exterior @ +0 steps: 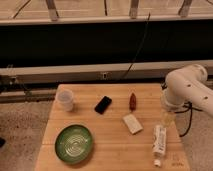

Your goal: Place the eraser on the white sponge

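Note:
The eraser (103,104), a small flat black block, lies on the wooden table (110,150) near its far middle. The white sponge (132,123), a cream rectangular block, lies a little right of and nearer than the eraser, apart from it. My white arm (186,86) hangs over the table's right edge. My gripper (167,118) points down at the right side, to the right of the sponge and just above the tube, well away from the eraser.
A reddish-brown elongated object (133,100) lies beyond the sponge. A white tube with green print (159,139) lies at the right front. A white cup (65,99) stands at the far left. A green plate (74,143) sits at the left front.

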